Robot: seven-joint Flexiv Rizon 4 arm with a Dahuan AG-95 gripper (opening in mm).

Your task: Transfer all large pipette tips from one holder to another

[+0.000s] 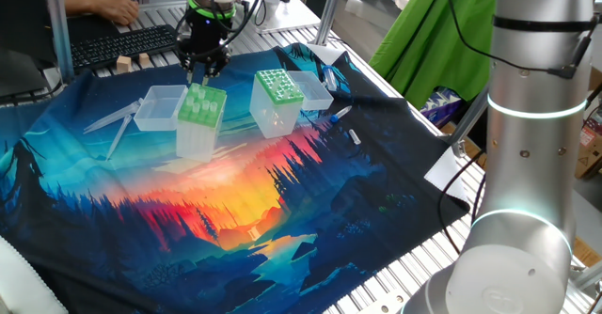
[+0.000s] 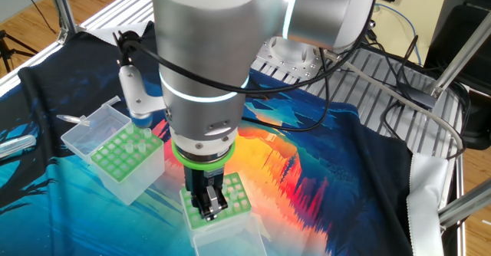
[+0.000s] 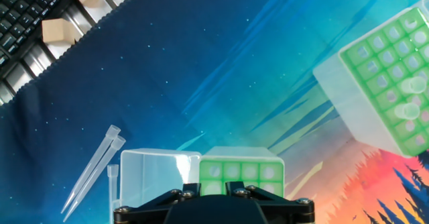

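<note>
Slender clear tapering pipette tips [image 3: 94,167], loose

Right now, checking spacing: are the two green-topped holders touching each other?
Apart. One fixed view shows cloth between the light-green holder and the dotted-top holder.

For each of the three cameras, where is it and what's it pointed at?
One fixed view: beside the arm's base, looking across the printed cloth at both tip boxes; arm column in the foreground, pincer far off.
The other fixed view: high on the opposite side, looking down past the wrist at the pincer.
Hand view: on the hand, looking down; only the pincer's black body shows.
All three share the light-green box.
</note>
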